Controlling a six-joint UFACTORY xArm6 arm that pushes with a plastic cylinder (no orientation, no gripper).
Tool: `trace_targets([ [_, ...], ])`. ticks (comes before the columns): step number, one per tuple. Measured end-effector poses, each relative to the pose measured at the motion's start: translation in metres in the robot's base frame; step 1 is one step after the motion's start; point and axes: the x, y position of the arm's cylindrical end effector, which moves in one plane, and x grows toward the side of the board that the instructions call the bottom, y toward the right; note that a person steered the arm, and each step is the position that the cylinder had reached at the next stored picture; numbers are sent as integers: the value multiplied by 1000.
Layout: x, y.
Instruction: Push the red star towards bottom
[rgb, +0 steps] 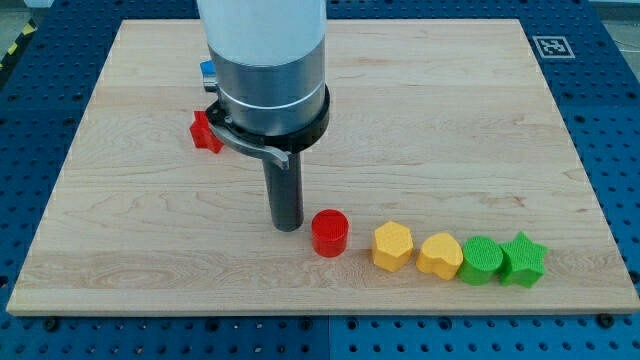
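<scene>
End effector: our straight dark rod, no jaws to open or close and nothing held; our tip (287, 226) rests on the bench surface, just to the view's left of the red cylinder block, near it but whether touching we cannot tell.

Camera view, single entry list:

Item 1. Pale wooden board serving as the bench (420, 110), lying on a blue perforated base (600, 60). A black-and-white marker tag (553, 46) sits at its upper right corner.

Item 2. Red star-shaped plastic block (205, 131), the task's object. It lies in the upper left part of the bench, partly hidden behind our arm's wide grey collar (270, 85). It is well apart from our tip, which stands lower and to the view's right of it. We judge that, to drive it towards the bottom, our tip must first be placed on the star's upper side; at present it is on the wrong side for that push.

Item 3. Small blue block (207, 71), shape not discernible, mostly hidden by the collar, above the star.

Item 4. Red cylinder block (329, 232), short and round.

Item 5. Row along the lower right, curving downwards: yellow hexagonal block (392, 246), yellow heart-like block (440, 255), green cylinder block (482, 260), green star block (523, 259). Neighbours stand just beside one another, the last three apparently touching. The row lies clear of the star's downward path, in our judgement.
</scene>
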Motion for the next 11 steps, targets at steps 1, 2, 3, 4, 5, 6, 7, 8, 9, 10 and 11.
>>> trace_targets([
  [1, 8, 21],
  [2, 12, 31],
  [3, 11, 27],
  [4, 10, -31],
  [5, 1, -111],
  [6, -47, -179],
  [7, -108, -214],
  [8, -165, -202],
  [9, -188, -151],
  [10, -147, -107],
  [11, -70, -97],
])
